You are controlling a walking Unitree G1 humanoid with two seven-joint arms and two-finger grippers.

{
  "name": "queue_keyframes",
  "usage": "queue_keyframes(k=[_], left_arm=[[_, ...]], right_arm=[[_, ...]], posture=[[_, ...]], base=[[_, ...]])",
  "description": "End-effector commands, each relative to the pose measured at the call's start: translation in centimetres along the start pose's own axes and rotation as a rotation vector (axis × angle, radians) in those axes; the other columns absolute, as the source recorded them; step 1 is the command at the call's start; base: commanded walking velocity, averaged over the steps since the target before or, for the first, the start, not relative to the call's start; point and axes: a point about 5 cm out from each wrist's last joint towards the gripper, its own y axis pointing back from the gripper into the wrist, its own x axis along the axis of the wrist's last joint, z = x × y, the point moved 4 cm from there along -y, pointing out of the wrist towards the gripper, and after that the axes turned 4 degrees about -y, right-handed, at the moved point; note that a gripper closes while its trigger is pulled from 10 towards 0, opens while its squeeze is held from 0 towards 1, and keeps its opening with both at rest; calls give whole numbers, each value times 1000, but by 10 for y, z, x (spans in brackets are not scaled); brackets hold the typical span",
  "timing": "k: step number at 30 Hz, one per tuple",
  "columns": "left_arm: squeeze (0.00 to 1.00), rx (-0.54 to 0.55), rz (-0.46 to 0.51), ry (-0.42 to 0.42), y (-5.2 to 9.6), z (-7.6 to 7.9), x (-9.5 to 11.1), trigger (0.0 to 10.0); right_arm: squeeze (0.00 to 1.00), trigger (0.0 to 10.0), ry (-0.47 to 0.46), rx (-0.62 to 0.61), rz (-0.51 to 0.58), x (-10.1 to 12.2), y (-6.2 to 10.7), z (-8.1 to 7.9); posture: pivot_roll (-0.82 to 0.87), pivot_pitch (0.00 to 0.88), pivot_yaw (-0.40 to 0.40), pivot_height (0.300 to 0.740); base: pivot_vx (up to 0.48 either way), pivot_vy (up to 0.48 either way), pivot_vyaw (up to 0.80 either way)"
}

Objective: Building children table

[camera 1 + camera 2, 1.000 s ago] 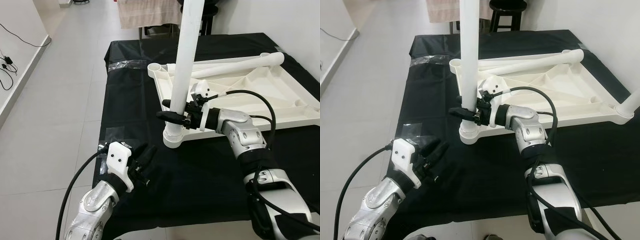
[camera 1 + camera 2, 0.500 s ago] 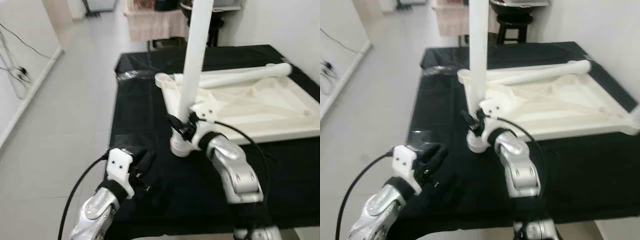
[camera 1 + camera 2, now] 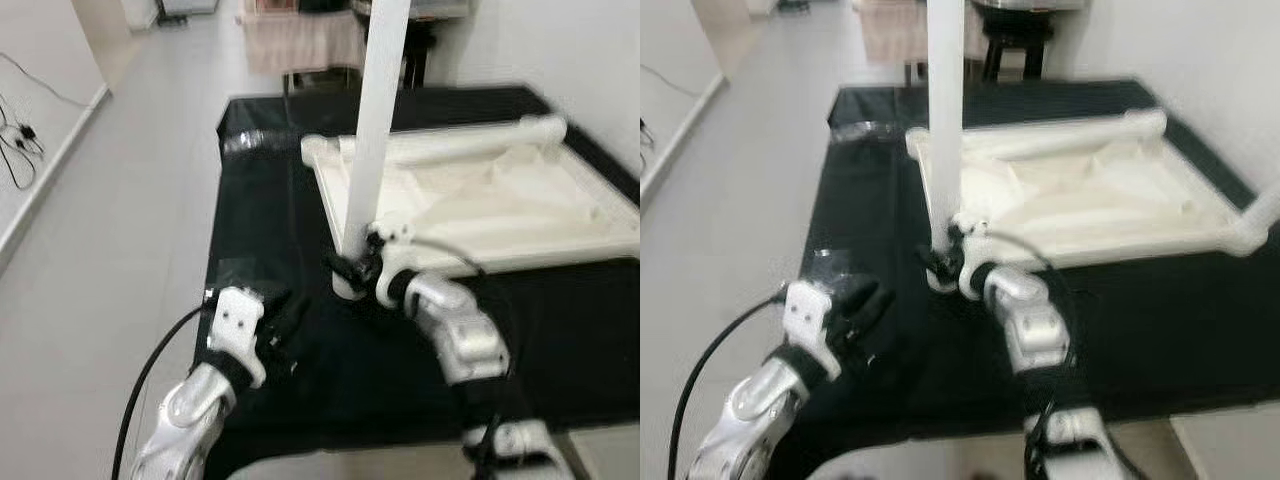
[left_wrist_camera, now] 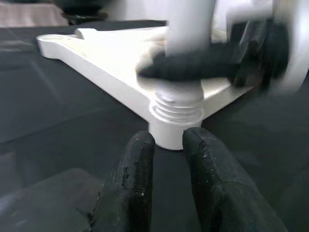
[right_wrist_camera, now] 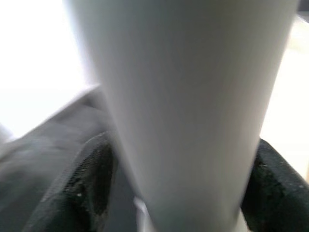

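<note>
Right claw (image 3: pixel 345 268) lower, clamping table leg (image 3: pixel 372 130).

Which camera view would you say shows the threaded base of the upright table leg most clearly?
The left wrist view: the threaded base sits in the corner socket, ridges visible. The eye views show it small and blurred; the right wrist view shows the smooth leg between the right gripper's fingers.

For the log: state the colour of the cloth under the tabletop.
Black cloth; clearest in the left eye view.

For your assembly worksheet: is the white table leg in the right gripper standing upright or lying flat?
Upright. The leg rises steeply from the corner socket of the upturned tabletop, with the right gripper around its base.
</note>
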Motion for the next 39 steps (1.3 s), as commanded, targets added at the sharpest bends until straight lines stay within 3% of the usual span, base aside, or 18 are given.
queue_keyframes(k=[1, 5, 9, 10, 12, 13, 24, 27, 29, 30, 31, 32, 34, 35, 36, 37, 38, 39], left_arm=[[0, -4, -14, 14, 1, 1, -4, 10000], [0, -3, -14, 14, 1, 2, -4, 10000], [0, 1, -14, 12, 1, 2, -4, 10000], [0, 3, -14, 11, 1, 2, -4, 10000], [0, 3, -14, 11, 1, 2, -4, 10000], [0, 3, -14, 11, 1, 2, -4, 10000], [0, 0, -10, 16, 1, 4, -3, 10000], [0, 1, -8, 16, 2, 3, -2, 10000], [0, 1, -8, 16, 2, 3, -2, 10000], [0, 2, -7, 15, 2, 2, -1, 10000], [0, 2, -7, 15, 2, 2, -1, 10000], [0, 2, -7, 14, 2, 1, -1, 10000], [0, 2, -7, 14, 2, 1, -1, 10000], [0, 2, -7, 13, 3, 0, -1, 10000], [0, 2, -7, 13, 2, -1, -1, 10000], [0, 2, -7, 13, 2, -1, -1, 10000], [0, -1, -9, 13, 1, -1, -2, 10000], [0, -1, -9, 13, 1, -1, -2, 10000]], right_arm=[[0, 10000, 45, 149, 13, 4, -4, -12], [0, 10000, 105, 295, -32, 5, -6, -9], [0, 10000, 98, 340, -39, 7, -7, -9], [0, 5529, 77, 326, -41, 10, -13, -1], [0, 5529, 77, 326, -41, 10, -13, -1], [0, 0, 66, 315, -47, 10, -15, 3], [0, 0, 27, 261, -15, 1, 2, 23], [0, 0, -5, 80, 3, -13, 11, 35], [0, 0, -5, 80, 3, -13, 11, 35], [0, 0, -46, -189, -31, -34, 12, 49], [0, 0, -46, -189, -31, -34, 12, 49], [0, 0, -133, -489, -36, -49, 18, 60], [0, 0, -133, -489, -36, -49, 18, 60], [0, 0, -247, -607, -102, -80, 23, 38], [0, 0, -201, -638, -138, -89, 25, 19], [0, 0, -201, -638, -138, -89, 25, 19], [0, 0, -94, -539, -93, -72, 12, 9], [0, 0, -94, -539, -93, -72, 12, 9]], posture=[[14, 132, -10, 740], [24, 131, -16, 740], [30, 132, -20, 740], [34, 131, -22, 740], [34, 131, -22, 740], [35, 132, -23, 740], [28, 144, -24, 740], [10, 152, -23, 740], [10, 152, -23, 740], [13, 154, -22, 740], [13, 154, -22, 740], [2, 158, -9, 740], [2, 158, -9, 740], [-7, 158, -1, 740], [-7, 158, 2, 740], [-7, 158, 2, 740], [-5, 142, -8, 740], [-5, 142, -8, 740]], base=[[0, 0, 0], [0, 0, 0], [0, 0, 0], [0, 0, 0], [0, 0, 0], [0, 0, 0], [0, 0, 0], [0, 0, 0], [0, 0, 0], [0, 0, 0], [0, 0, 0], [0, 0, 0], [0, 0, 0], [0, 0, 0], [0, 0, 0], [0, 0, 0], [0, 0, 0], [0, 0, 0]])
